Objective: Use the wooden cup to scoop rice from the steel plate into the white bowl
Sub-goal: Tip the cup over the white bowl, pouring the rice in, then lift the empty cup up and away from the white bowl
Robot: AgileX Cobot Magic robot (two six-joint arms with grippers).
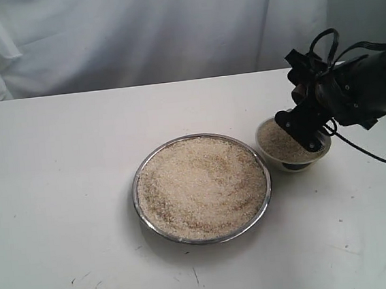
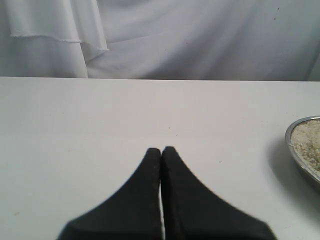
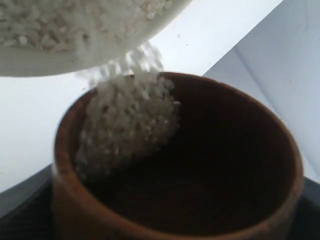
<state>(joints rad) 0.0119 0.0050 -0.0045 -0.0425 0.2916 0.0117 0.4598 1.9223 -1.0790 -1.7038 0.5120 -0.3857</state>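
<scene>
We see the cup (image 3: 210, 165), reddish-brown wood with a dark inside, gripped in the right hand (image 1: 305, 119) over the bowl (image 1: 270, 152), just right of the plate (image 1: 138, 197). It is tipped far over, its mouth facing the wrist camera, and rice (image 3: 130, 120) spills over its lip. The left hand (image 2: 161, 151) is closed over the tabletop (image 1: 61, 198).

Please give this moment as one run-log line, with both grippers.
phase: pouring | right gripper: tilts wooden cup over white bowl | rice: spilling into bowl | left gripper: shut, empty
</scene>
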